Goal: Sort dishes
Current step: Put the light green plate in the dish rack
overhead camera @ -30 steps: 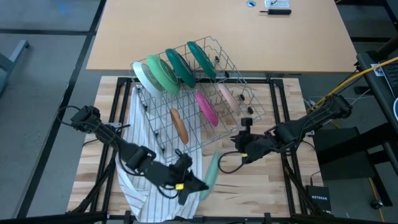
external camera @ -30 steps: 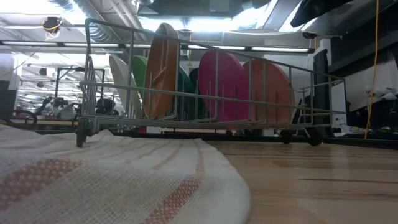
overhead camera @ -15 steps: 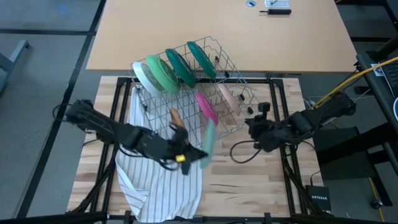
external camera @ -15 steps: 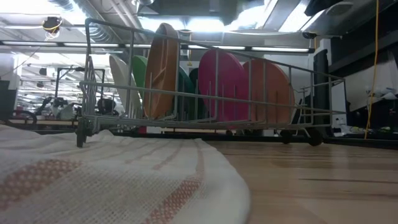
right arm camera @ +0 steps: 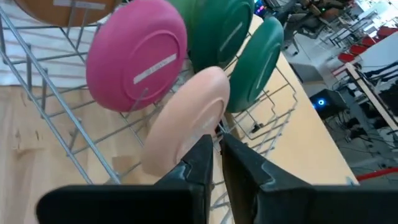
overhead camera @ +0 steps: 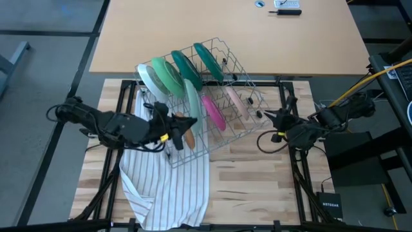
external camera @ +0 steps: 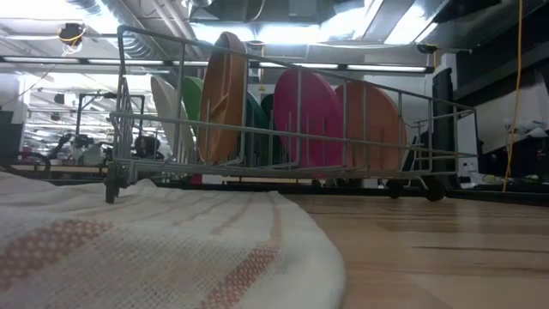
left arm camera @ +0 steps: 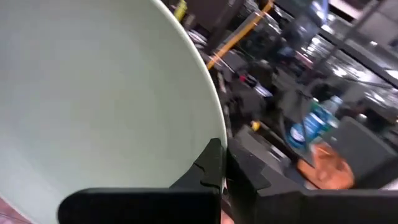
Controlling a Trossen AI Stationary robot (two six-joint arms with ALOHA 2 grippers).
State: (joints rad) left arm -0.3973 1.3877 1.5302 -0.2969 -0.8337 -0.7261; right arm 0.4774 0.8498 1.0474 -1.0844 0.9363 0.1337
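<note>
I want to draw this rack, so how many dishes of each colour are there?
Light green dishes: 3, one in the left end effector
Dark green dishes: 2
Magenta dish: 1
Peach-pink dish: 1
Brown-orange dish: 1
Total: 8

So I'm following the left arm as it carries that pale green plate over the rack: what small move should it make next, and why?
Probably lower the pale green plate a little into the free slot. The left gripper, shut on its near edge, holds it upright over the wire rack, between the dark green plates and the magenta plate. The right gripper waits beside the rack.
</note>
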